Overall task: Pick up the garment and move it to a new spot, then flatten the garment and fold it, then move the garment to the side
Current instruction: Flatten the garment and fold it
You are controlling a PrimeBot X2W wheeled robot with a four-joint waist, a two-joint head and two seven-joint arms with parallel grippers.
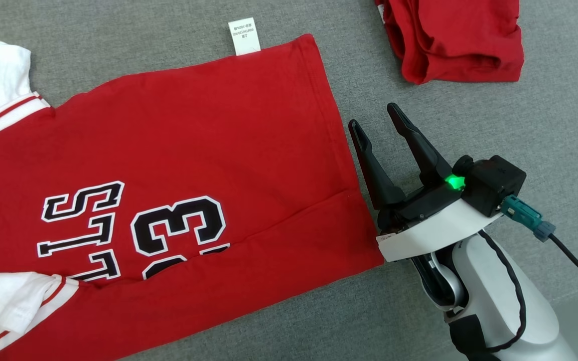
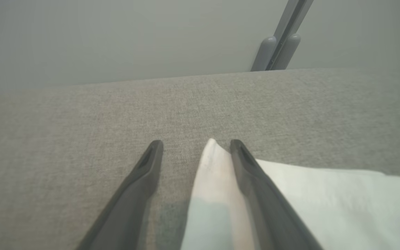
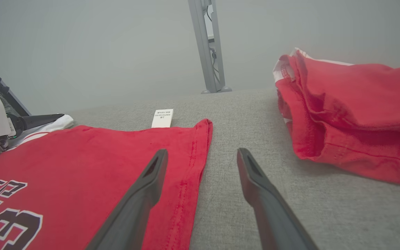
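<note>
Grey fabric surface [image 1: 545, 115]. Red jersey T-shirt [image 1: 193, 150] lies, near side folded in, across its left and middle. Folded red garment [image 1: 457, 40] far right, apart. Right gripper [image 1: 372, 115] wide open, empty, just beside the shirt's hem. Left gripper [image 2: 196, 142] wide open, white sleeve [image 2: 325, 194] corner between fingers, unclamped. Care label [image 1: 244, 36] at far edge.

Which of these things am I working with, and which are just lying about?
In the job:
red jersey, near side folded in
its white sleeve, at the open left gripper
right gripper, open beside the jersey's hem

Lying about:
folded red garment, apart at the far right
metal post behind
</note>
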